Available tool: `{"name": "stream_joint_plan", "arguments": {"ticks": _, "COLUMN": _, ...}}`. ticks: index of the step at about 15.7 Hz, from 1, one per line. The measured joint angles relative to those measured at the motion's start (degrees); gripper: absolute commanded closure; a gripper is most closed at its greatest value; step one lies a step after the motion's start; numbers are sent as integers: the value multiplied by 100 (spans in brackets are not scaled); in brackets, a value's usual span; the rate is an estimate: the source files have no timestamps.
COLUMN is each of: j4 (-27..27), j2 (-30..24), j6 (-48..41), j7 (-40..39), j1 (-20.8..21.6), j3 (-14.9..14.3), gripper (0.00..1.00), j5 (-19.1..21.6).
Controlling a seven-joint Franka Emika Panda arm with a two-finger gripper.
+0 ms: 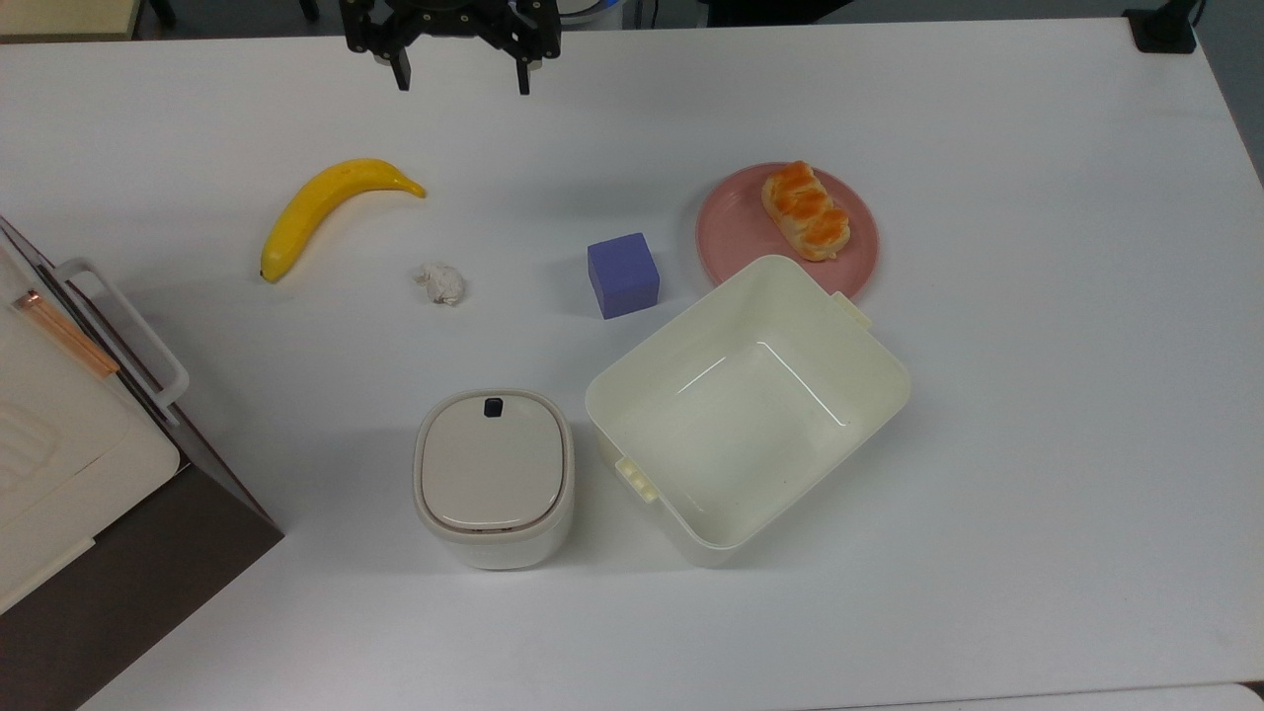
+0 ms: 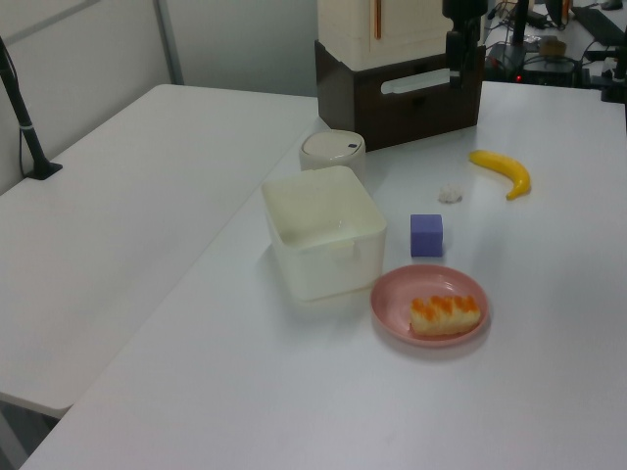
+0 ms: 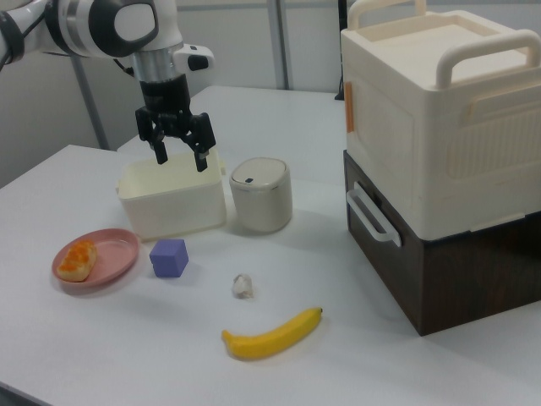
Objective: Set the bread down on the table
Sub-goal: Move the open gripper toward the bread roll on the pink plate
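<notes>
The bread (image 1: 805, 210) is a glossy orange-brown braided roll lying on a round pink plate (image 1: 736, 232) on the white table (image 1: 1037, 395). It also lies on the plate in the left view (image 2: 446, 313) and the right view (image 3: 78, 259). My gripper (image 1: 460, 81) hangs open and empty high above the table's far edge in the top view, well to the top view's left of the bread. In the right view the gripper (image 3: 180, 155) is up in the air with its fingers spread.
A cream tub (image 1: 748, 405) stands against the plate. A purple cube (image 1: 622, 275), a paper wad (image 1: 441, 282), a banana (image 1: 331, 205) and a lidded round container (image 1: 494, 477) lie on the table. A cream-and-brown box (image 1: 69, 444) fills the top view's left edge.
</notes>
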Motion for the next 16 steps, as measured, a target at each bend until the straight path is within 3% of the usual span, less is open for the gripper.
{"name": "stream_joint_plan", "arguments": {"ticks": 4, "j4": -232, "j2": -37, "j6": -190, "j7": -606, "j1": 307, "j3": 0, "gripper": 0, "j5": -401}}
{"name": "stream_joint_plan", "arguments": {"ticks": 8, "j4": -927, "j2": -315, "j6": -34, "j7": -635, "j1": 840, "j3": -13, "gripper": 0, "j5": -614}}
{"name": "stream_joint_plan", "arguments": {"ticks": 16, "j4": -2031, "j2": -450, "j6": 970, "j7": 944, "j1": 2097, "j3": -82, "gripper": 0, "j5": -956}}
